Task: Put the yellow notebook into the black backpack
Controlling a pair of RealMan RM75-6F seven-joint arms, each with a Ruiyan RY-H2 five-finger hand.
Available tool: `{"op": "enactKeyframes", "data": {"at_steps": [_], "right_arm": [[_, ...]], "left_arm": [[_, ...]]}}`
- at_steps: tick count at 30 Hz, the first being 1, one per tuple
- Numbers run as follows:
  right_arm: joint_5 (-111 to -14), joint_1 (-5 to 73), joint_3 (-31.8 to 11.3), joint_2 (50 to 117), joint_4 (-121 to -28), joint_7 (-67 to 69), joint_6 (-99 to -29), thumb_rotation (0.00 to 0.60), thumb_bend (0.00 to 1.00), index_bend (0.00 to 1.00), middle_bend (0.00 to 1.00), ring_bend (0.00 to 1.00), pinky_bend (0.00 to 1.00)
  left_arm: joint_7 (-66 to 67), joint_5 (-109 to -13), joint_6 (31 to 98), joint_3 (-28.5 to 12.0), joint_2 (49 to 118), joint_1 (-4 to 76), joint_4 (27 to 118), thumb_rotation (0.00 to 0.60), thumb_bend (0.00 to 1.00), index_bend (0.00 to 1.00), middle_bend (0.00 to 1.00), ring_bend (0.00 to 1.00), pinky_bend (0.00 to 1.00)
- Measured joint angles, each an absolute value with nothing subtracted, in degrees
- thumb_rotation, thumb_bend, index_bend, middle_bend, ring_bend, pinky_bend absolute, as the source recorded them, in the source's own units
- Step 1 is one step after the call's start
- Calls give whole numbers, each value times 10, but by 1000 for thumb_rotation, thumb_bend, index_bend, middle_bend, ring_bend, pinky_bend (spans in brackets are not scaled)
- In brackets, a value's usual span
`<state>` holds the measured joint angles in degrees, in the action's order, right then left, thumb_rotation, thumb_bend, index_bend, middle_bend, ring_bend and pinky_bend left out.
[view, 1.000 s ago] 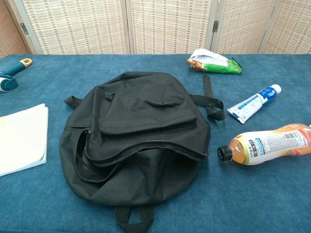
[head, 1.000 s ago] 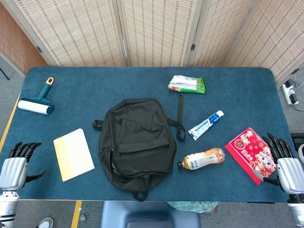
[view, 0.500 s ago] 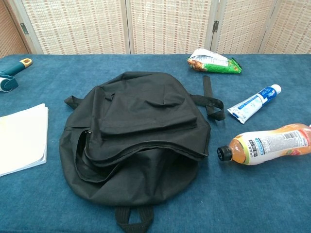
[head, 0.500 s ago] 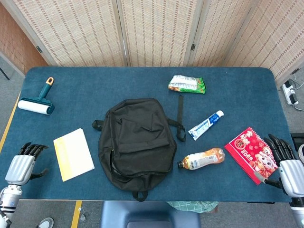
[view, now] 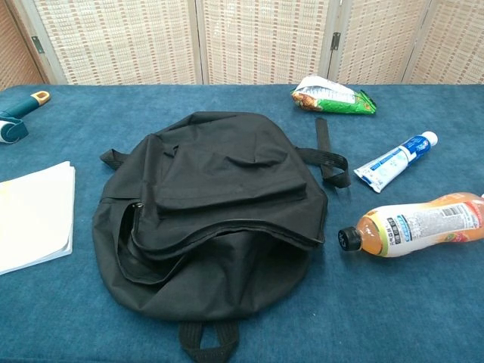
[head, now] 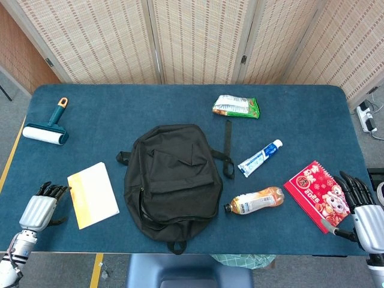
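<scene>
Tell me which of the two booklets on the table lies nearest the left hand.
The yellow notebook, plain-covered and left of the black backpack, lies just beside the left hand. The red booklet with cartoon figures sits at the right side, by the right hand.

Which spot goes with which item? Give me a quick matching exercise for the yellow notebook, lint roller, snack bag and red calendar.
Column one:
1. flat yellow notebook
2. teal lint roller
3. green snack bag
4. red spiral calendar

Column two:
A. far side, beyond the black fabric backpack
B. far left corner
C. near the right hand
D. beside the left hand

Pairs: 1-D, 2-B, 3-A, 4-C.
</scene>
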<state>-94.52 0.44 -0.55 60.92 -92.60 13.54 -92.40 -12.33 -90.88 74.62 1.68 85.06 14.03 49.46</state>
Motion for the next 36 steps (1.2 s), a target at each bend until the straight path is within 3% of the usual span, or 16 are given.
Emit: {"op": "enactKeyframes", "data": {"at_steps": [9,36], "right_arm": [[-947,4,-5,608,-935,126,-926,600,94,0,52,53,43],[-950,2,-5,608,-940,121,-928,600,93,0,52,53,43]], "left_arm": [[-163,-910,734,25,890,146,434,600,143,228,294,218,142],[-205,-934,735,36,901,189,462,600,34,226,294,218,143]]}}
